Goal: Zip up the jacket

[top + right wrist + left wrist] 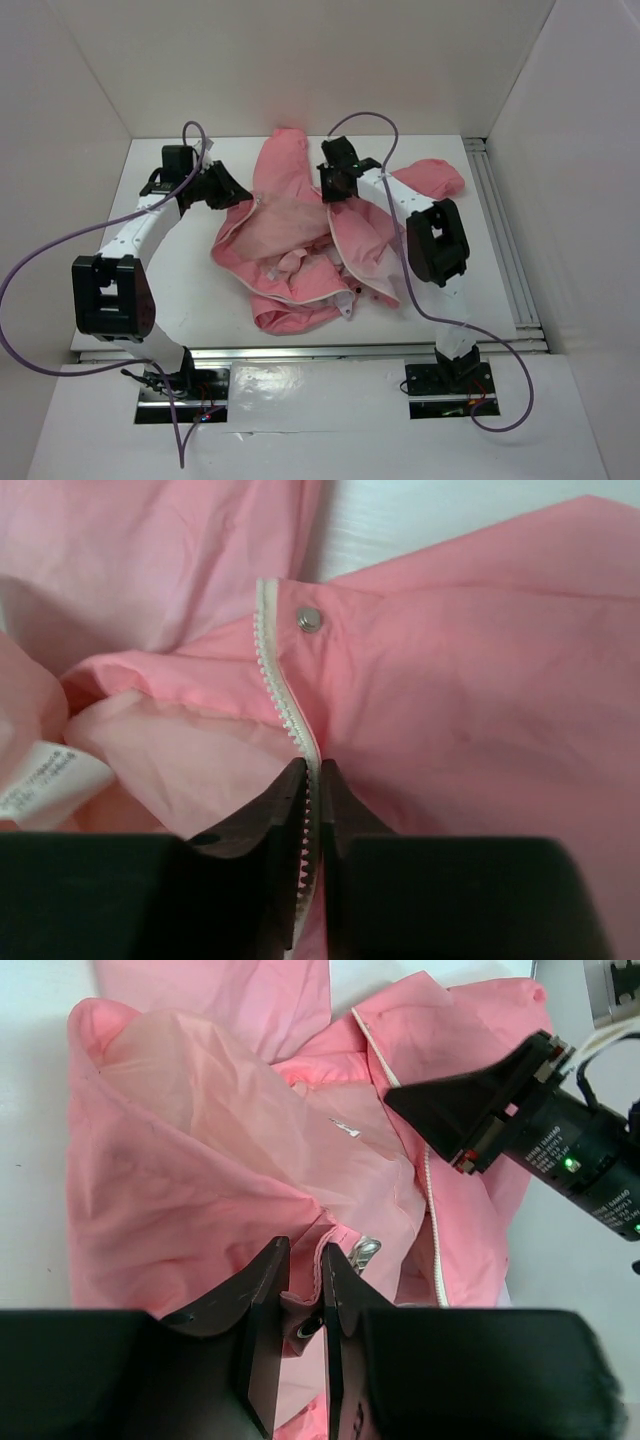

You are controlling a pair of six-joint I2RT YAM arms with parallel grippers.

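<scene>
White walls (300,60) enclose the table (195,295) bearing the jacket (300,235).

My top camera sits above and behind the arm bases (185,385), looking down on the whole white worktop (190,290), near edge to far edge. My left wrist camera looks out past its own jaws, close over the crumpled salmon-pink fabric jacket (200,1180), and catches the right arm's jaws side-on. My right wrist camera sits closest, tight on the white zipper edging (285,695). All three share the jacket.
</scene>
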